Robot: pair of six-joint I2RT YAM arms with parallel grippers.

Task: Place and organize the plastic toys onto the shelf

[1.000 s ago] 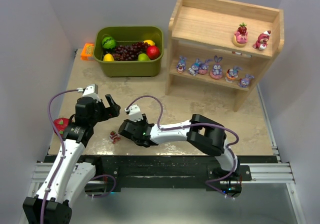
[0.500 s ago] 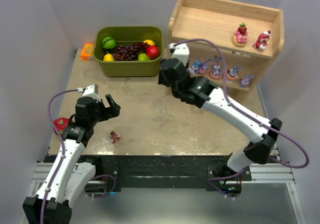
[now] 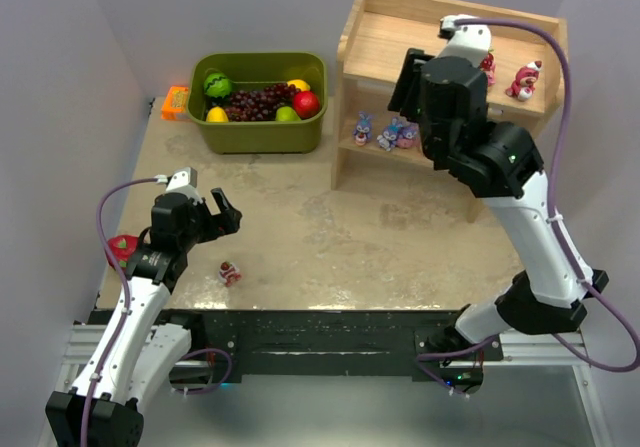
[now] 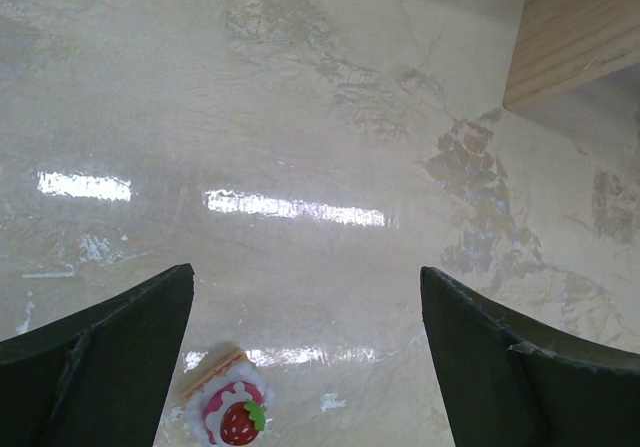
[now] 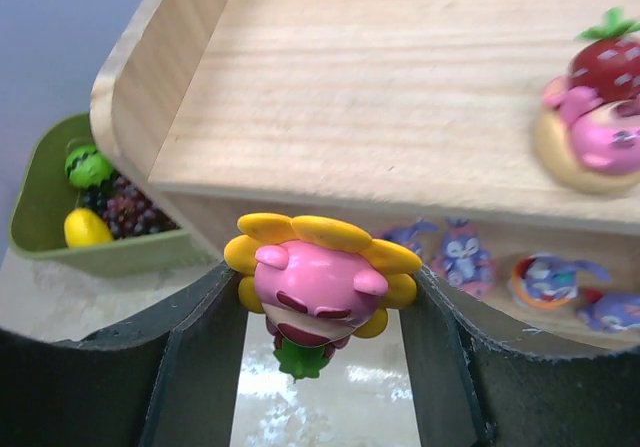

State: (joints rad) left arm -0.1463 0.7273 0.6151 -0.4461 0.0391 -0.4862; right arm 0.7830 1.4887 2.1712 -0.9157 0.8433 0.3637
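Right pincer (image 5: 320, 287) grips a pink flower bear (image 5: 318, 292), both fingers pressed on the sides of its yellow petals. Its face is turned to the wrist cam, w/ a green bit at its bottom. Top view can't show this toy at all: it's hidden under the wrist. It hangs in air just before the front edge of the upper tier of the shelf (image 5: 400, 97), left part. Whether it's over the board or short of it, can't tell.

Strawberry-top bear (image 5: 598, 107) on the upper tier is blurred and cut off at the right edge of the wrist view, and from above it's mostly hidden behind the R arm. Hat bear (image 3: 523, 79) beside it shows clear. On the lower tier, bunnies (image 3: 363, 127) at the left end are visible from above; the rest are covered by the arm. Wrist view shows a few more under the top board, blurry.

R arm is stretched up and far: elbow low at near right, forearm rising to the shelf, wrist over the upper tier.

L pincer (image 4: 305, 277) is spread wide w/ nothing btw. its fingers, low over the table (image 3: 400, 257), near-left area. Small strawberry toy (image 4: 232, 417) lies on the table just near of it, partly cut by the bottom of the L wrist view. L arm is bent, pincer pointed far-right. Green bin (image 3: 258, 102) w/ fruit sits far left, apart from both arms.
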